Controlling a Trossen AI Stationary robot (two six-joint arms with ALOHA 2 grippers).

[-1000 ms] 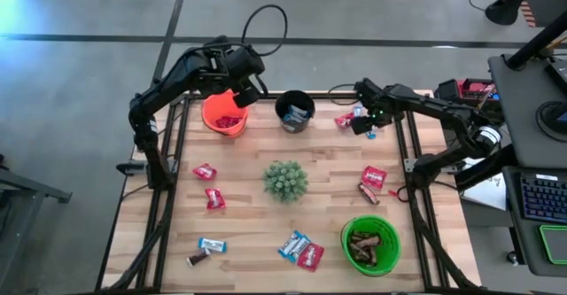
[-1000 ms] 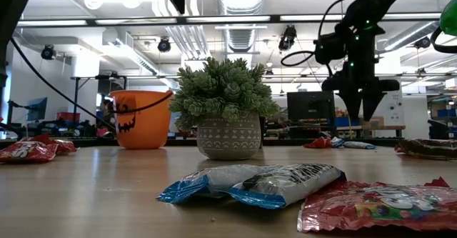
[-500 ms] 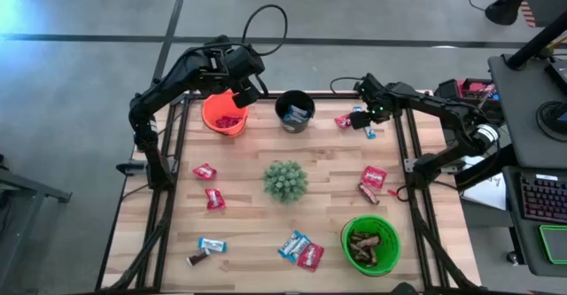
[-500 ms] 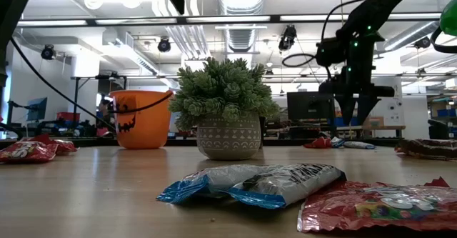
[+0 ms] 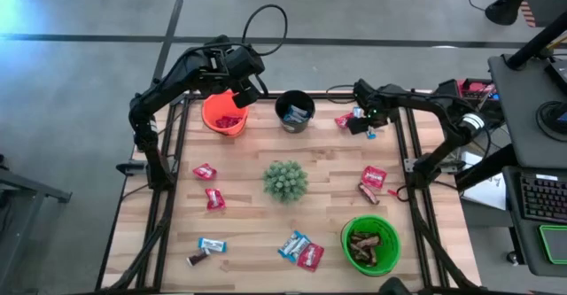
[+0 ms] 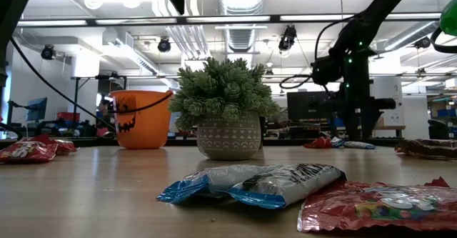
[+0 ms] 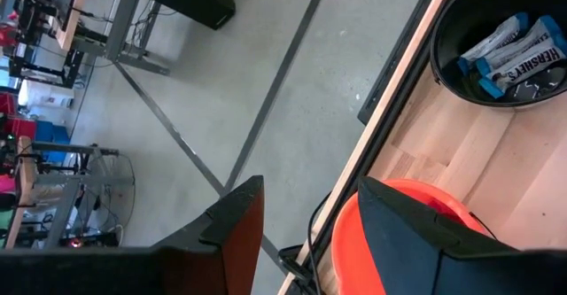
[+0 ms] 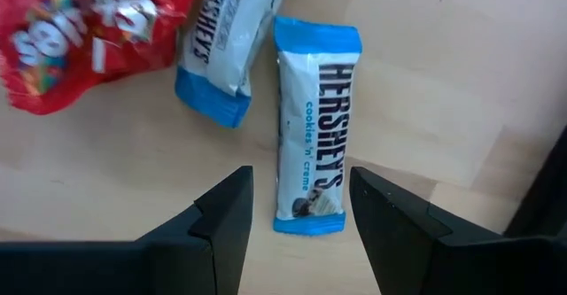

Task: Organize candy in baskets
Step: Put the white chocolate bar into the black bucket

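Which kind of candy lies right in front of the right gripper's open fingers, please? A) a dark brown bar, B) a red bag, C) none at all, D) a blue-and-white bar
D: in the right wrist view a blue-and-white bar lies lengthwise between the open fingers of the right gripper, with a red bag off to one side.

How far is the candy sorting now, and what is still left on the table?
Done: red candy lies in the orange bucket, blue bars in the black bucket, brown bars in the green bucket.
In hand: the right gripper, fingers open, hovers over a blue Hershey's bar, not yet gripped. The left gripper waits open above the orange bucket.
Left: about a dozen loose candies.
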